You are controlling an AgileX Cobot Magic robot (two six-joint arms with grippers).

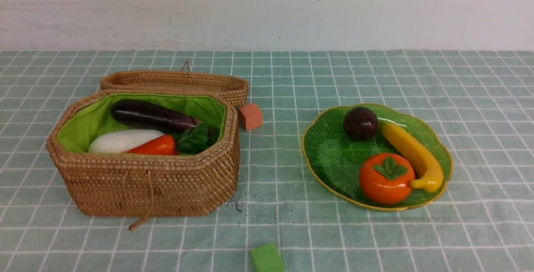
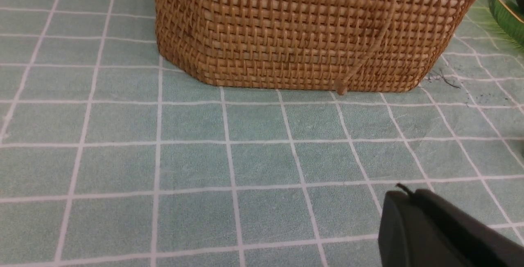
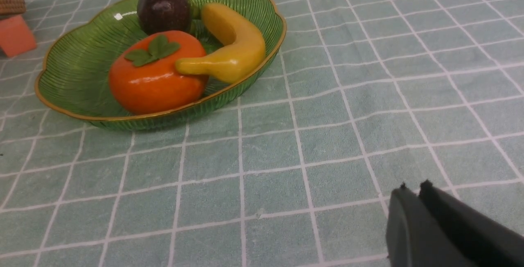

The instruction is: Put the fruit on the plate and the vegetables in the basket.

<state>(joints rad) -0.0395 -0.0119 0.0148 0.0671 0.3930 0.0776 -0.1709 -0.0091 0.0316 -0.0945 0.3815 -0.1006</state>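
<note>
**Fruit on the dish, vegetables in the wicker basket**

On the green checked tablecloth (image 1: 375, 238) the big octagonal woven wicker basket (image 1: 150, 184) with its bright green lining sits to the left. Inside it lie the long dark purple eggplant (image 1: 150, 115), the white radish (image 1: 123, 140) and the orange carrot (image 1: 156, 147), with green leaves (image 1: 194, 138) bunched beside them. The shallow wicker lid (image 1: 175, 82) rests just behind the basket, and a small red foam block (image 1: 250, 116) stands at its right.

To the right, the glossy green leaf-shaped plate (image 1: 329, 155) with the yellow rim carries the yellow banana (image 1: 413, 155), the round orange persimmon (image 1: 386, 178) and the dark purple mangosteen (image 1: 361, 123), all close together. A small green foam block (image 1: 267, 258) lies at the near edge.

The left gripper (image 2: 403, 195) hovers low before the basket, jaws pressed together and empty. The right gripper (image 3: 413, 189), near the plate, is likewise closed on nothing.
</note>
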